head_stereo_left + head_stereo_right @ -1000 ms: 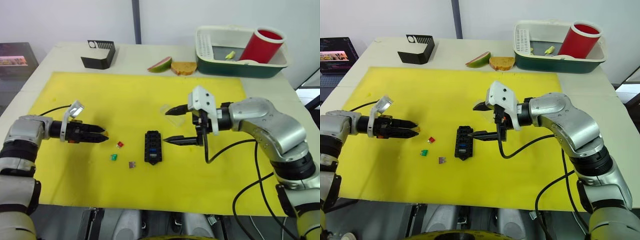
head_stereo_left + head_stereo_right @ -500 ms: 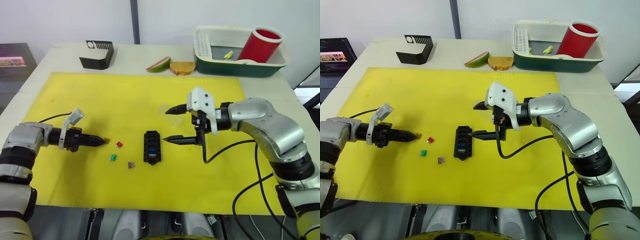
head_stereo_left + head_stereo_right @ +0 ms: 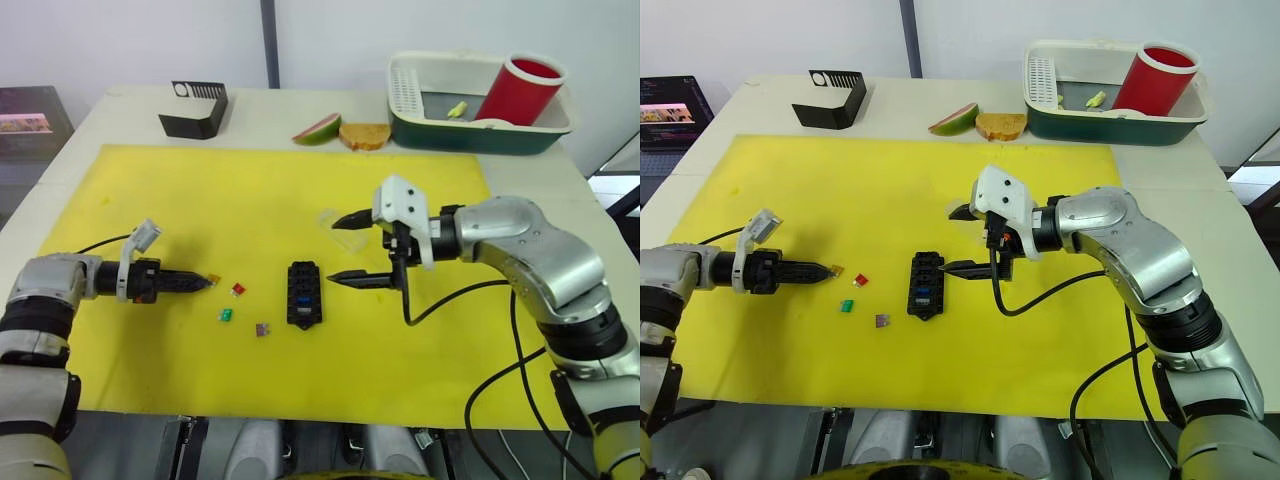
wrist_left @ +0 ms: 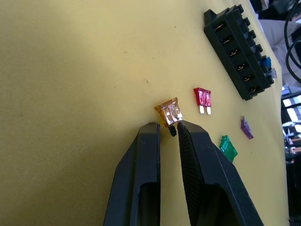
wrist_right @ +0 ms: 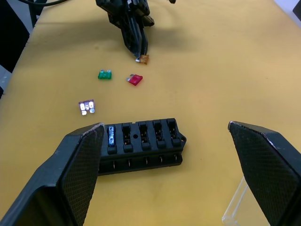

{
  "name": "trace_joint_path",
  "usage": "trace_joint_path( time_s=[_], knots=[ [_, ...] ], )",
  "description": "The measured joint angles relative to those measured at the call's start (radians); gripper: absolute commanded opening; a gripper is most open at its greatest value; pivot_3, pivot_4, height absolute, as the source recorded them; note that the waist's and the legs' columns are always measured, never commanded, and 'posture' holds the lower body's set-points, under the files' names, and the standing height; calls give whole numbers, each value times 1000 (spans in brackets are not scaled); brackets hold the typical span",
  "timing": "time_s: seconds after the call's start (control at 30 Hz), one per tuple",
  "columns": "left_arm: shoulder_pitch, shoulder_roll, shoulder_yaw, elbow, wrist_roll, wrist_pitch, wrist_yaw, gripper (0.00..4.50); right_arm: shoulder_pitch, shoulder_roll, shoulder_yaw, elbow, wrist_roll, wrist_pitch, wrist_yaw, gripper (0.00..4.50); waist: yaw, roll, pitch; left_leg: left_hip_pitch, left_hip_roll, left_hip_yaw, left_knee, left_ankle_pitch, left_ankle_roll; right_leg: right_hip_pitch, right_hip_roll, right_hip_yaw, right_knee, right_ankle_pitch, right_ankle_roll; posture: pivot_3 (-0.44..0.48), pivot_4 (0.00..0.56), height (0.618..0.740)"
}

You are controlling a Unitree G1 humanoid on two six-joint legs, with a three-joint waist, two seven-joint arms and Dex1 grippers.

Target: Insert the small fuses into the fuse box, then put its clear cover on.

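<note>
The left gripper [image 4: 165, 128], nearly pressed together, is about to pinch the amber fuse [image 4: 170, 112] by one prong at mid-frame; it looks light, stiff, slippery, and better held by its body.

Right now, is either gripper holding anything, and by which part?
The left gripper isn't holding the amber fuse yet; it is still closing around its metal prong end. The right gripper is open, holding nothing.

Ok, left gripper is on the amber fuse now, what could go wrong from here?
The left gripper is closing on only the amber fuse's prong ends, so it may twist or slip when lifted. The red fuse lies close by and could get knocked. The open right gripper hovers above and beside the fuse box, clear of the left gripper.
</note>
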Motion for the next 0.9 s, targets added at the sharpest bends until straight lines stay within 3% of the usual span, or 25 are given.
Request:
trace_joint_path(
  time_s=[0.2, 0.3, 0.9],
  knots=[
    [12, -11, 21, -15, 2, 14, 2, 709, 0, 0, 14, 0, -17, -2, 0, 4500, 1, 0, 0, 0, 0, 0, 0, 0, 0, 0, 0, 0, 0, 0, 0, 0, 150, 740],
    [14, -13, 23, -16, 9, 13, 3, 33, 0, 0, 17, 0, -18, -2, 0, 4500, 1, 0, 0, 0, 0, 0, 0, 0, 0, 0, 0, 0, 0, 0, 0, 0, 150, 740],
    [45, -16, 56, -52, 21, 13, 14, 33, 0, 10, 23, 0, -34, -3, -2, 4500, 0, 0, 0, 0, 0, 0, 0, 0, 0, 0, 0, 0, 0, 0, 0, 0, 150, 740]
  ],
)
